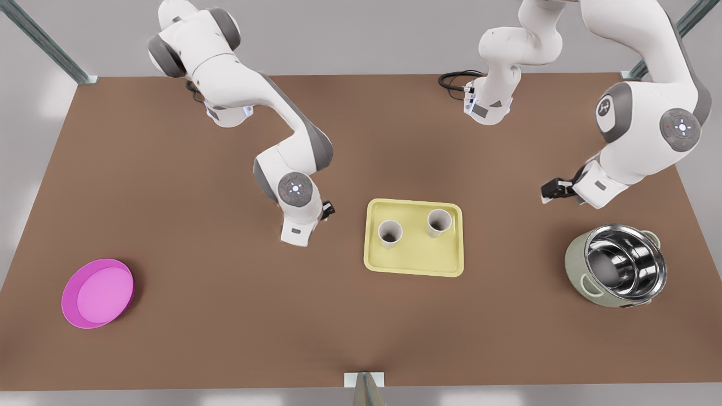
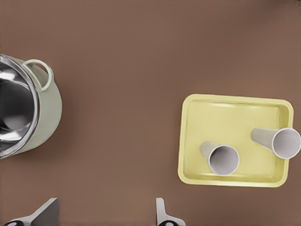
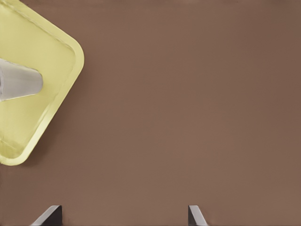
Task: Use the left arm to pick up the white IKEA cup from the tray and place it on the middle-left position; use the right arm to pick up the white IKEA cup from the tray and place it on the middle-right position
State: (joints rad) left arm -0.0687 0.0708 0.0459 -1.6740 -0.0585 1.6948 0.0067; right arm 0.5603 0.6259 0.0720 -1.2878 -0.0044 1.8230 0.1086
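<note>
The tray (image 1: 414,270) lies at the middle of the worktop (image 1: 225,338), all four rims bare and nothing touching them. Two white cups stand upright inside it, apart from each other: the first cup (image 1: 390,232) in the 9 o'clock half, the second cup (image 1: 439,221) toward 1 o'clock, near the far rim.

In the front view, open brown worktop runs from the tray at 9 o'clock and at 3 o'clock, and broadly at 6 o'clock. The right end effector (image 1: 327,211) hangs near the tray at 9 o'clock. Its wrist view shows its fingers set wide over bare worktop, with two tray (image 3: 28,122) corners and a cup (image 3: 19,80) cut off by the frame edge. The left end effector (image 1: 555,190) hangs well apart at 2 o'clock, also spread wide in its own view.

The steel pot (image 1: 617,273) sits at 4 o'clock, beside the worktop's edge; the magenta dish (image 1: 98,293) sits at 8 o'clock. In the front view both end effectors' fingertips are hard to make out behind the wrists.
</note>
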